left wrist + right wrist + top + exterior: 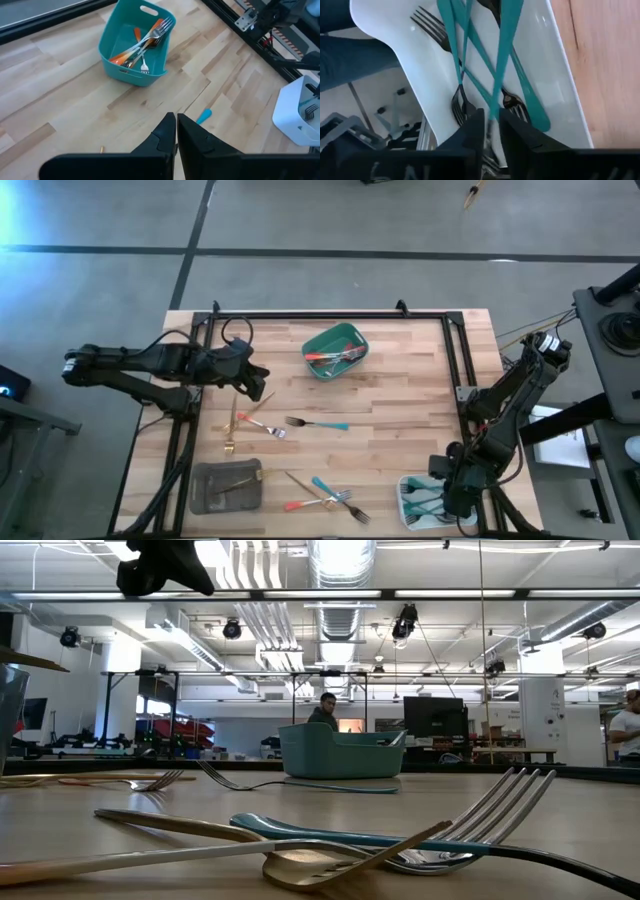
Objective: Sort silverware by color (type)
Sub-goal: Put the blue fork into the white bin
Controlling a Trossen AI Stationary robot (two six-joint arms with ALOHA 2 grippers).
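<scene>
Right under the table-level camera lie a gold utensil [250, 855] and a teal-handled fork [400, 835], crossed and touching. From overhead these sit near the table's front edge with a red-handled piece [305, 504] beside them, just right of the grey tray [227, 485] holding a gold piece.

At the front right corner, the right gripper [489, 132] hangs over the white tray [400, 55], letting go of a teal fork [506, 47], among other teal pieces already lying there. As it lets go while tilted, I'd guess the fork could tip against the rim or tangle with the others.

Farther back, mid-table, another teal-handled fork [318, 422], a red-handled one [262, 426] and a gold fork [232, 430] await sorting. The left gripper [176, 131] hovers above that area, fingers pressed together, holding nothing.

Beyond sits the green tray [112, 47] with red-handled forks inside; only the left wrist camera shows its contents clearly, while the low view sees just its wall. Only the right wrist view reveals the release.
</scene>
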